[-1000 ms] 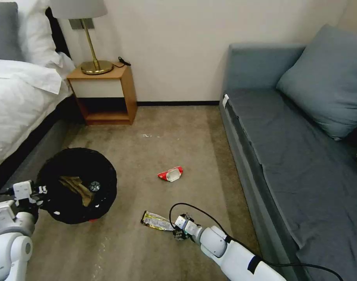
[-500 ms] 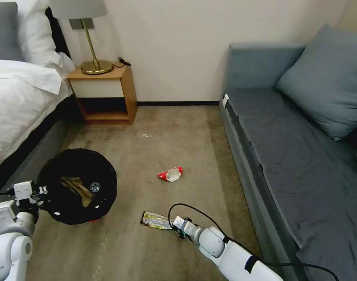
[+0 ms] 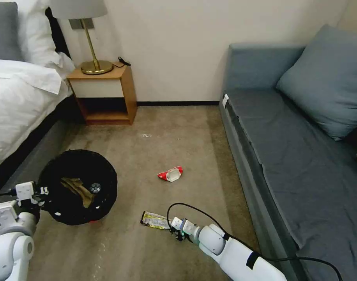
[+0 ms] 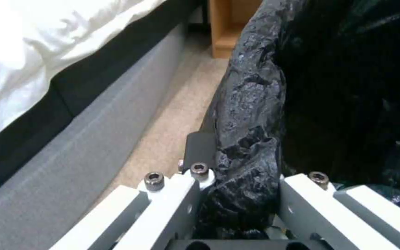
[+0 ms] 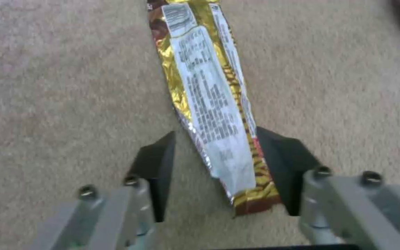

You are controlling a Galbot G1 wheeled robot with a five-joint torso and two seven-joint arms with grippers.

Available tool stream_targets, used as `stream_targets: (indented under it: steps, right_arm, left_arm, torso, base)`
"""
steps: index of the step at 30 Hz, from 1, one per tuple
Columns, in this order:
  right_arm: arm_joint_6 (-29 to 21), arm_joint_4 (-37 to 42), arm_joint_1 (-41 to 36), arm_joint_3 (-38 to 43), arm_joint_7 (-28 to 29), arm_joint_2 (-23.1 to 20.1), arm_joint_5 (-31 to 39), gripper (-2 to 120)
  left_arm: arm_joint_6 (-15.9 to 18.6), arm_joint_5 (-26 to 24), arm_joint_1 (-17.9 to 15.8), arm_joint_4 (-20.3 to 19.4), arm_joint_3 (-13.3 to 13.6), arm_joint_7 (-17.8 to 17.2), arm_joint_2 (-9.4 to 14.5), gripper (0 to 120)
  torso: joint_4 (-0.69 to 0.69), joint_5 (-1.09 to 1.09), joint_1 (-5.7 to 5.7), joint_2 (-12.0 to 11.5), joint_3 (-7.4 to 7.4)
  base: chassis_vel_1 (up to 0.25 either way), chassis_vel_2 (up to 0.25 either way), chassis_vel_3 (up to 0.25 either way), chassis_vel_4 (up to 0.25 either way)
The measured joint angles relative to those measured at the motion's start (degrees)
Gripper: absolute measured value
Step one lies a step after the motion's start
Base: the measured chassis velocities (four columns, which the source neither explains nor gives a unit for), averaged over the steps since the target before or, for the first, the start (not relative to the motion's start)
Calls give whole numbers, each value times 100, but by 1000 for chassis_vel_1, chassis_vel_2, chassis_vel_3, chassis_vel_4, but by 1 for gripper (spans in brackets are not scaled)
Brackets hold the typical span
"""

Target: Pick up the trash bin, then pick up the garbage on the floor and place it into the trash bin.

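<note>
The trash bin [image 3: 57, 212], lined with a wrinkly black bag, sits low at the left beside the bed. My left gripper [image 3: 40, 191] is shut on its left rim, and the bag's folded edge [image 4: 251, 139] is pinched between the fingers. A tan paper wad [image 3: 79, 189] and a small clear piece lie inside. A black-gold snack wrapper [image 3: 155, 220] lies flat on the carpet. My right gripper [image 3: 176, 230] is open at floor level, its two fingers either side of the wrapper's [image 5: 205, 97] near end. A red-white wrapper [image 3: 170, 173] lies farther out.
A blue-grey sofa [image 3: 303, 156] runs along the right and a bed [image 3: 18, 109] along the left. A wooden nightstand [image 3: 104, 93] with a brass lamp stands at the back wall. Open carpet lies between them.
My right gripper has slid left along the floor until its open fingers straddle the end of the black-gold wrapper. The left gripper and bin have barely shifted.
</note>
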Motion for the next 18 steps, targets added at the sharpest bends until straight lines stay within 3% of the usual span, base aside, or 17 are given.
stream_targets:
  steps: [6,8,16,18]
  right_arm:
    - [-115,-326,151,-36,-6,195,-271,79]
    - [-130,-429,167,-26,-12,230,-328,79]
    - [-70,-730,232,74,-31,347,-367,53]
    - [-35,-798,254,96,-31,372,-367,41]
  left_arm:
    - [-16,2,-4,17,-40,3,-13,4]
    - [-18,0,-14,18,-45,3,-16,4]
    - [-34,-2,-68,91,-33,4,-17,4]
    - [-38,1,-70,101,-27,4,-18,4]
  torso:
    - [0,0,0,0,0]
    - [0,0,0,0,0]
    - [0,0,0,0,0]
    - [0,0,0,0,0]
  base:
    - [0,0,0,0]
    - [0,0,0,0]
    - [0,0,0,0]
    - [0,0,0,0]
